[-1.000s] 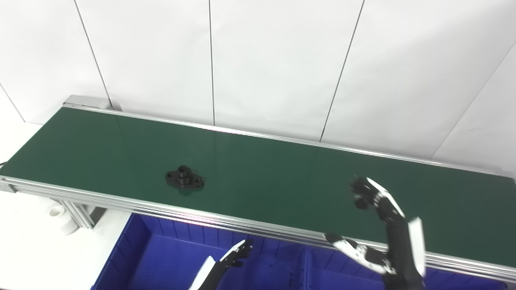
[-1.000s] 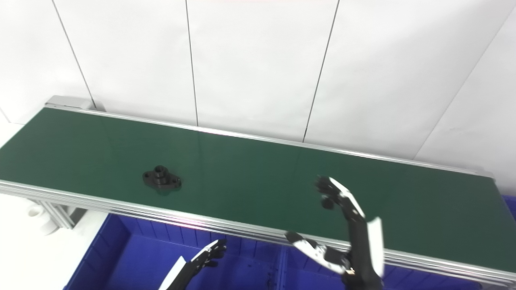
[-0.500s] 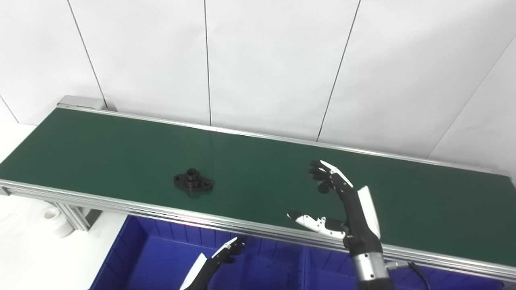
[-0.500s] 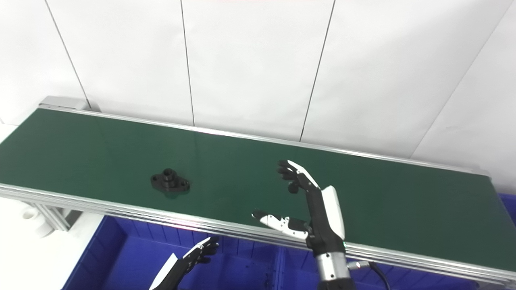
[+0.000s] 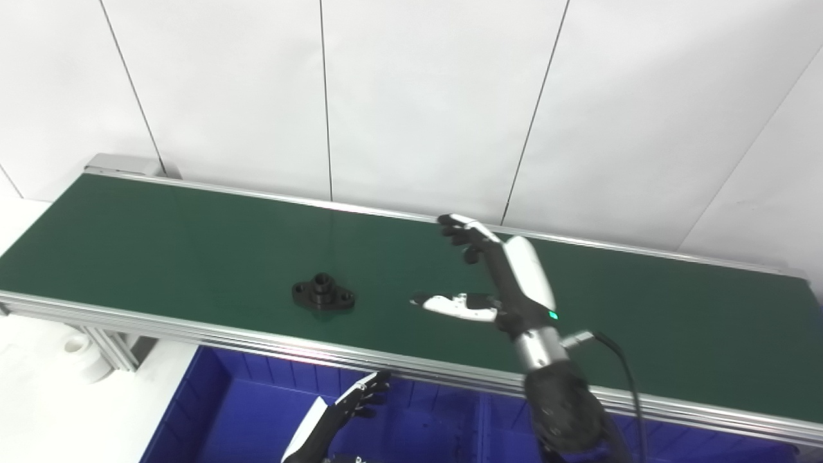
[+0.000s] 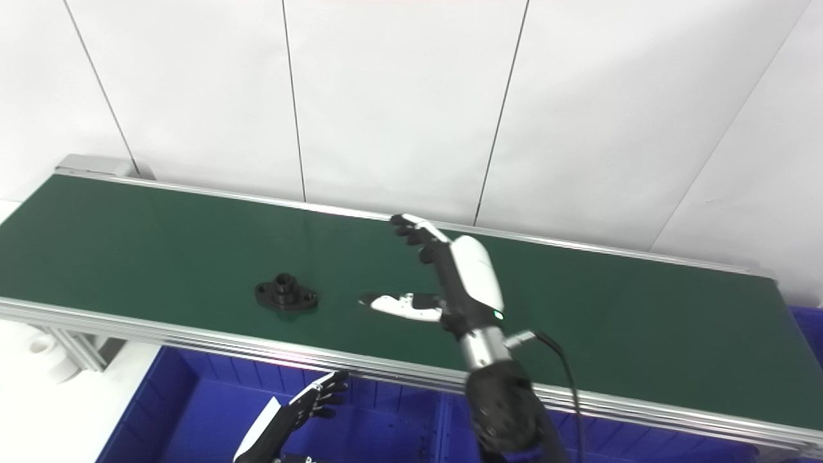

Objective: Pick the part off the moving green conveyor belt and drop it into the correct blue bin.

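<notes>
The right hand (image 5: 498, 276) has advanced left over the green conveyor belt (image 5: 161, 238), spread wide and empty, near the black part (image 5: 323, 294). The left hand (image 5: 350, 408) hovers open above the blue bin (image 5: 212, 411).

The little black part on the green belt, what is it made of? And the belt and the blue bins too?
Black part: looks like dark metal or hard plastic, dull finish; hard to tell which.
Green belt: probably smooth rubber or plastic, since it shows faint wall reflections; its rails look like bare silvery metal.
Blue bins: likely moulded plastic, judging by the ribbed walls.
</notes>
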